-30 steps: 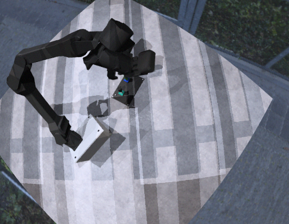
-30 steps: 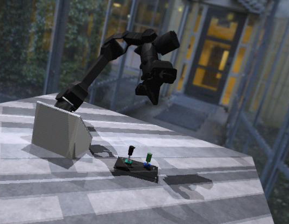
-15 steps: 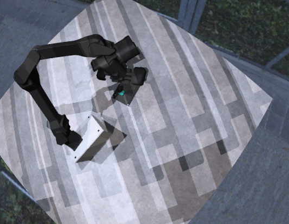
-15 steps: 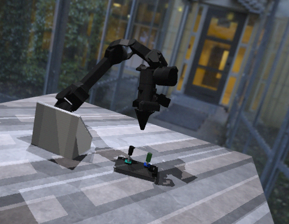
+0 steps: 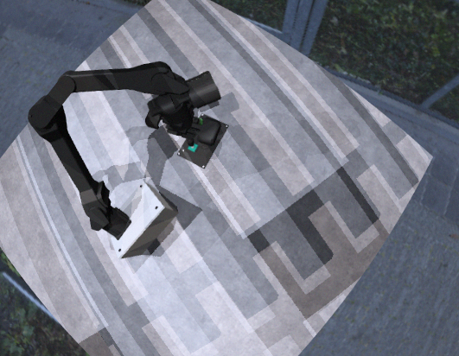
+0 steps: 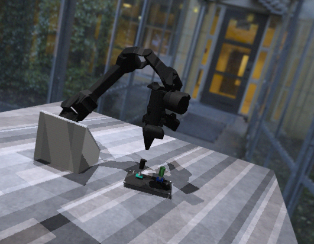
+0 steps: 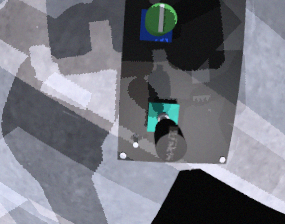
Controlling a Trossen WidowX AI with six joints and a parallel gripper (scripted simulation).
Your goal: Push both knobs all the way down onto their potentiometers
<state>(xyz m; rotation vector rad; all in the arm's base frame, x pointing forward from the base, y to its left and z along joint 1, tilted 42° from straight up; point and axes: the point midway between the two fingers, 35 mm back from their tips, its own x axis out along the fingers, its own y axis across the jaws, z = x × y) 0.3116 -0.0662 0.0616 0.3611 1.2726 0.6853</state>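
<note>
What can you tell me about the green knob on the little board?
The green knob is a small round cap, plastic by its look, with a pale line across its top. It stands upright on a blue block near one end of the dark board, raised above that block. The black knob stands beside it on a teal block. The gripper hangs shut above the board, closer to the black knob, and touches neither knob.

Striped table, legged board, seemingly
</note>
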